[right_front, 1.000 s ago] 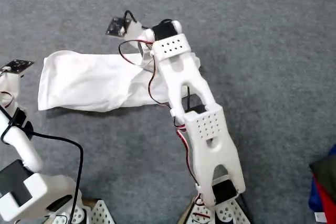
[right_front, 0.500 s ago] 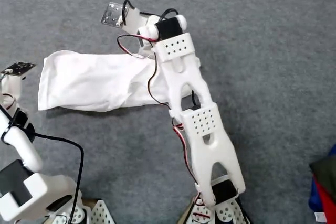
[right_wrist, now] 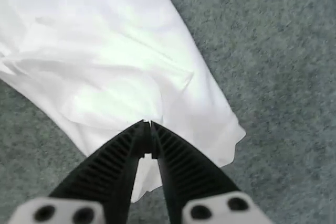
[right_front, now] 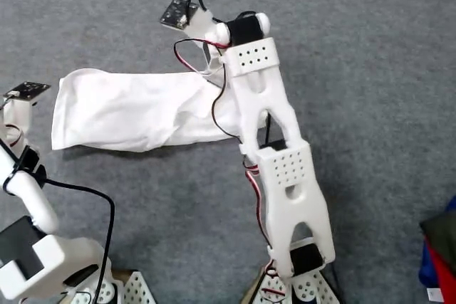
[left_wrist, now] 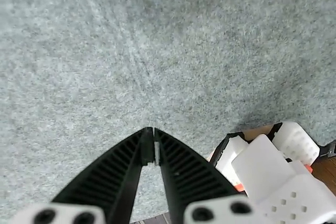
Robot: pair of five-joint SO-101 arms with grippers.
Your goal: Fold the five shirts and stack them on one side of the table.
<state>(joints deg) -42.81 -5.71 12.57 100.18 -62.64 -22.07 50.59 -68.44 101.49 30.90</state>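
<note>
High view, I count one white shirt (right_front: 128, 108), folded long, lying toward the table's (right_front: 370, 69) far-left side. Right gripper (right_wrist: 147, 125) hangs over its end, fingers pressed together, gripping nothing I can see. Left gripper (left_wrist: 153, 132), pressed together too, sits over bare table by the left edge. One pile (right_front: 438, 247) at the right edge, three colours: dark, blue, red.

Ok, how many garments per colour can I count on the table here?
White shirt: 1
Dark garment: 1
Blue garment: 1
Red garment: 1
Total: 4, the last three partly cut off by the frame.
</note>
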